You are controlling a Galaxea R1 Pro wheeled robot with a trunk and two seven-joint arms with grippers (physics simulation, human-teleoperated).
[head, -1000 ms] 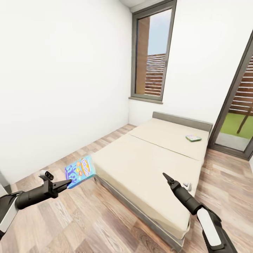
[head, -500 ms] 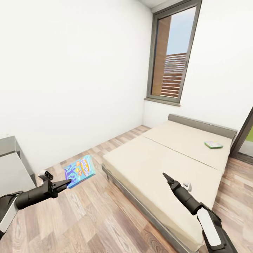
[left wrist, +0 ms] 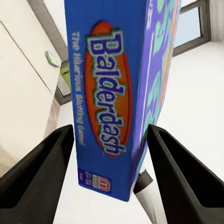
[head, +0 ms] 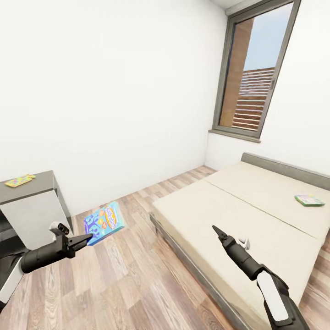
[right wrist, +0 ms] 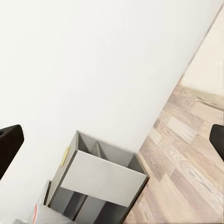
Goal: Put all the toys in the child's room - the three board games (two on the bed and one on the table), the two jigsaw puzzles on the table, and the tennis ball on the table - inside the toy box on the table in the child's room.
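The room is bright and evenly lit, a clean simulator render without noise. Daylight shows through the window; the white walls look almost blown out. Shadows are soft and faint, darkest under the bed edge. The head view bends straight lines near its edges. The box at the left wrist looks slightly soft.

The blue board game carries the title "Balderdash" in white-blue lettering on an orange oval on its narrow edge. Beside it runs smaller white text, "The Hilarious Bluffing Game". A small red-and-white brand mark sits near the edge's end; its letters are too small to read.
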